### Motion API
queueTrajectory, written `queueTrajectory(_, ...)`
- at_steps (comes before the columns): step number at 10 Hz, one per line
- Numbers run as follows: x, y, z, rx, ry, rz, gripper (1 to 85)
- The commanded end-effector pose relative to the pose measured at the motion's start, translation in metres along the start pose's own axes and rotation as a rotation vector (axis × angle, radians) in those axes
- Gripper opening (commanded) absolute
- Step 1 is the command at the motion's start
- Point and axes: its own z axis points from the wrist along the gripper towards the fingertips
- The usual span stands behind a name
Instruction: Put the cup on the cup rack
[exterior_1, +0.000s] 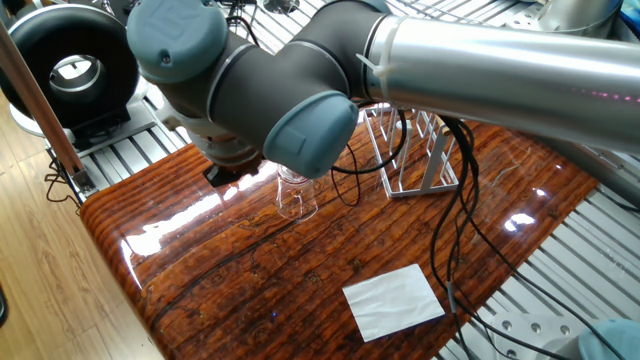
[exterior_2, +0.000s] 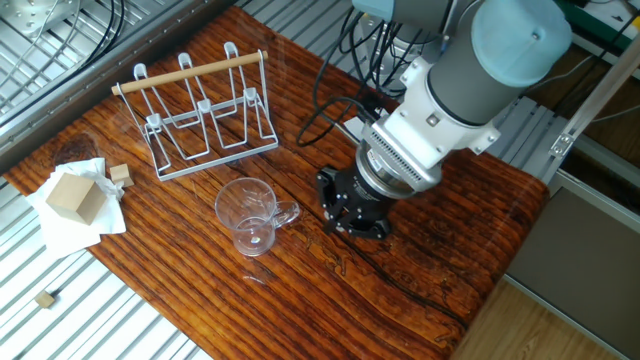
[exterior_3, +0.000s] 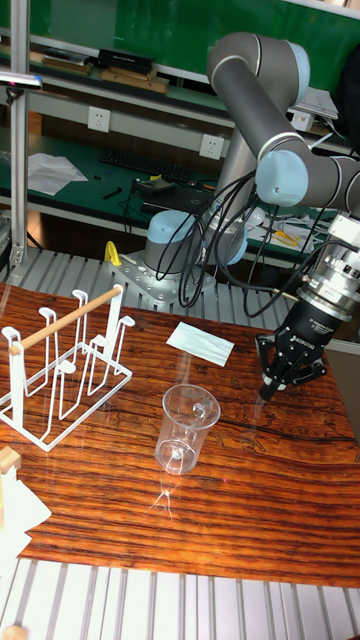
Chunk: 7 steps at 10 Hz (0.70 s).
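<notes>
We see the gripper (exterior_2: 353, 212) low over the table (exterior_2: 430, 270), its black fingers (exterior_3: 270, 383) closed and holding nothing. The cup (exterior_2: 249, 217) stands upright just beside it, apart from the fingers, and is empty; a small handle projects toward the gripper. The rack (exterior_2: 205, 115) stands further back on the table, well apart from the cup, with no cup on its pegs. A wooden block (exterior_2: 76, 196) rests on crumpled white paper (exterior_2: 60, 222) near the rack. A flat white sheet (exterior_1: 393, 300) lies on the table's other end.
</notes>
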Motion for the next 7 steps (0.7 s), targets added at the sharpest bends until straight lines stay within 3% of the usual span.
queueTrajectory(1, 0.002, 0.005, 0.000, -0.026, 0.012, 0.045, 1.3)
queueTrajectory(4, 0.000, 0.010, 0.003, -0.041, 0.017, 0.134, 1.3)
queueTrajectory(6, 0.003, 0.037, -0.004, -0.142, 0.062, 0.238, 3.7)
queueTrajectory(7, 0.005, 0.040, -0.004, -0.158, 0.076, 0.256, 3.7)
